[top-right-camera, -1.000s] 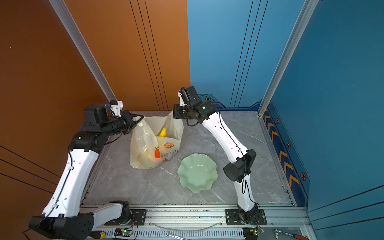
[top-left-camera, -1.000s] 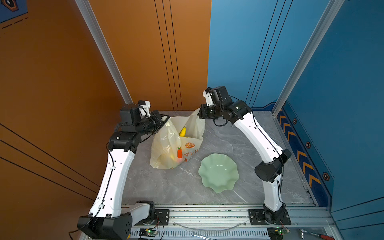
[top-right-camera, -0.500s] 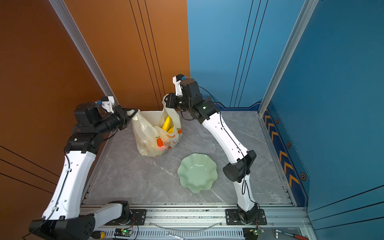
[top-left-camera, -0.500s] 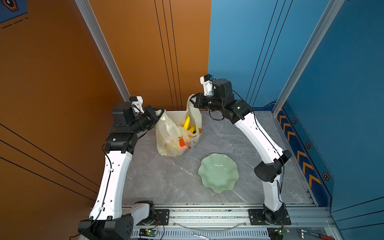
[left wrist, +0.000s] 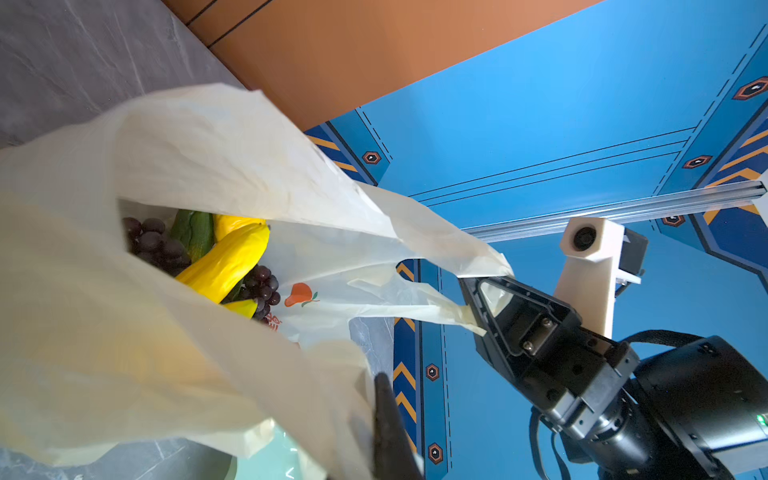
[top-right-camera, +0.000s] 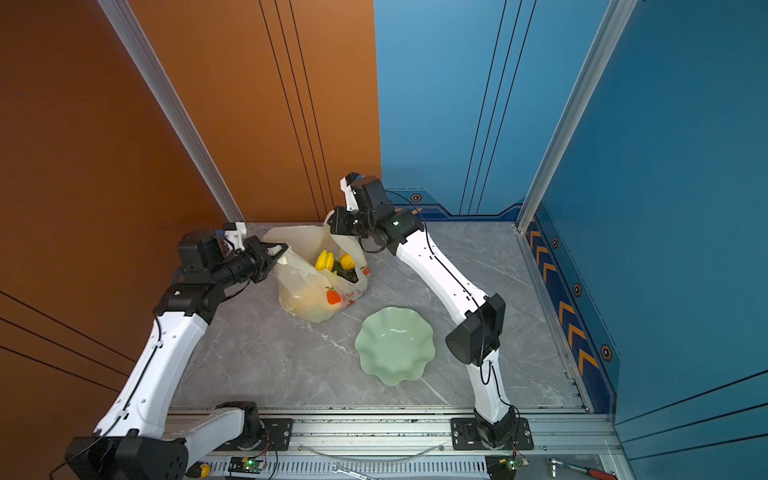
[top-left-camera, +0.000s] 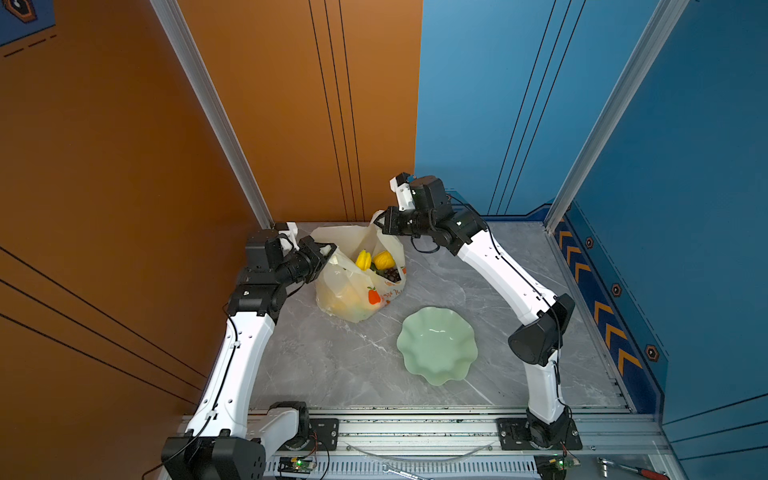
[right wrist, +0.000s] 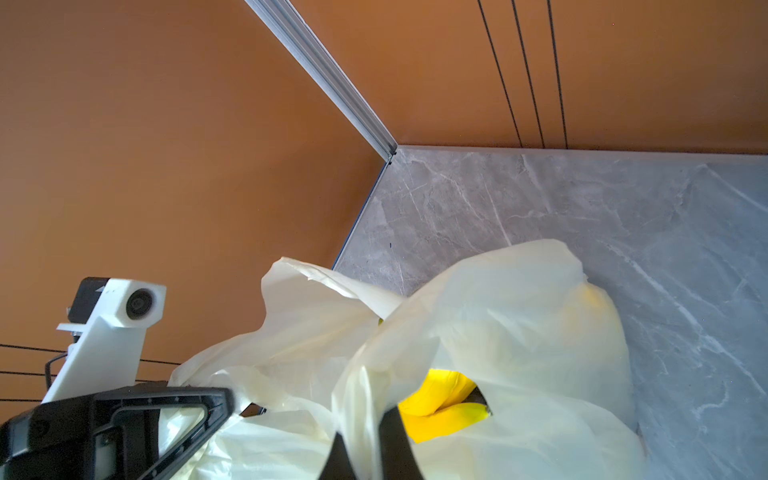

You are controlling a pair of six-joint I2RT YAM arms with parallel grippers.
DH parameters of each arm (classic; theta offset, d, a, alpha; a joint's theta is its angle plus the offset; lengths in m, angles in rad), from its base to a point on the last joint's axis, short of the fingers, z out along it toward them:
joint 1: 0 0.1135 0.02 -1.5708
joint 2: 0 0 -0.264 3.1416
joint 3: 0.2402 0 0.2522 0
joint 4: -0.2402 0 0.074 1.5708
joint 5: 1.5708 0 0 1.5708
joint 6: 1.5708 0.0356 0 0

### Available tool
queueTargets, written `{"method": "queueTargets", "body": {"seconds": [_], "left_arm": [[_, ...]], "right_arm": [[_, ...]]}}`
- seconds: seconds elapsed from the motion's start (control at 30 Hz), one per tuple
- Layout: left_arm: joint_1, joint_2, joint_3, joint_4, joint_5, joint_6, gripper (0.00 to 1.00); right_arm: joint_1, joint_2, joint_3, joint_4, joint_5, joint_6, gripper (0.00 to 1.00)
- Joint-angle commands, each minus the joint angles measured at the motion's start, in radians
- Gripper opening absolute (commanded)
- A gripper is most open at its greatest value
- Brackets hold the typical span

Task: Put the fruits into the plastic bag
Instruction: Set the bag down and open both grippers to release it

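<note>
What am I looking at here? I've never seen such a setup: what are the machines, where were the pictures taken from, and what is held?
Two white robot arms stand at the near edge of a grey table. Two pictures look down from overhead; two come from cameras on the arms' wrists. The left hand and the right hand, both shut, each pinch the top of the plastic bag, holding its mouth open. Inside are the fruits, among them bananas and grapes. A pale green dish sits empty beside the bag.

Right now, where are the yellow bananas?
In a top view the bananas poke up inside the plastic bag at the back left of the table, between the left tool and right tool, behind the green dish.
</note>
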Motion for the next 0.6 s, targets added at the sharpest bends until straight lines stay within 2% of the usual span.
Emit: {"method": "queueTargets", "body": {"seconds": [0.0,0.2,0.4,0.57], "left_arm": [[-0.007,-0.006,-0.033,0.071,0.0,-0.018,0.0],[-0.015,0.077,-0.023,0.176,-0.004,-0.053,0.0],[-0.046,0.2,0.036,0.214,-0.013,-0.039,0.0],[-0.077,0.282,0.066,0.23,-0.001,-0.036,0.0]], "right_arm": [[0.06,-0.026,-0.053,0.002,-0.073,-0.001,0.0],[0.158,-0.037,-0.171,-0.015,-0.135,-0.034,0.0],[0.245,-0.034,-0.227,-0.06,-0.12,-0.076,0.0],[0.264,-0.035,-0.276,-0.059,-0.105,-0.068,0.01]]}}
